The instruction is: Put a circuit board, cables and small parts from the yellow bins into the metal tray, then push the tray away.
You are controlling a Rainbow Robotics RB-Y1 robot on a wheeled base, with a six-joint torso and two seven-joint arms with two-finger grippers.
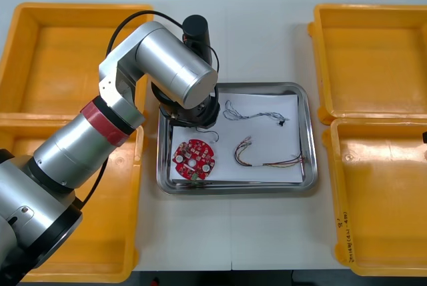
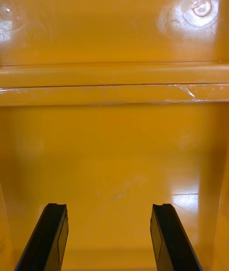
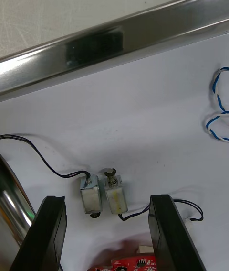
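The metal tray (image 1: 303,96), white inside, holds a round red circuit board (image 1: 194,160), a blue and white cable (image 1: 250,113) and a red and yellow cable (image 1: 267,159). My left arm reaches over the tray's left part. Its gripper (image 3: 107,233) is open just above the white floor. Two small metal parts (image 3: 102,195) with thin black leads lie between its fingers, and the red board's edge (image 3: 129,264) shows near the fingertips. The blue and white cable (image 3: 217,108) lies off to one side. My right gripper (image 2: 109,237) is open over a bare yellow bin floor (image 2: 114,166).
Two yellow bins (image 1: 67,53) stand left of the tray and two (image 1: 373,59) right of it; the ones in view look bare. The tray's shiny rim (image 3: 119,46) runs just beyond the small parts, with bare table past it.
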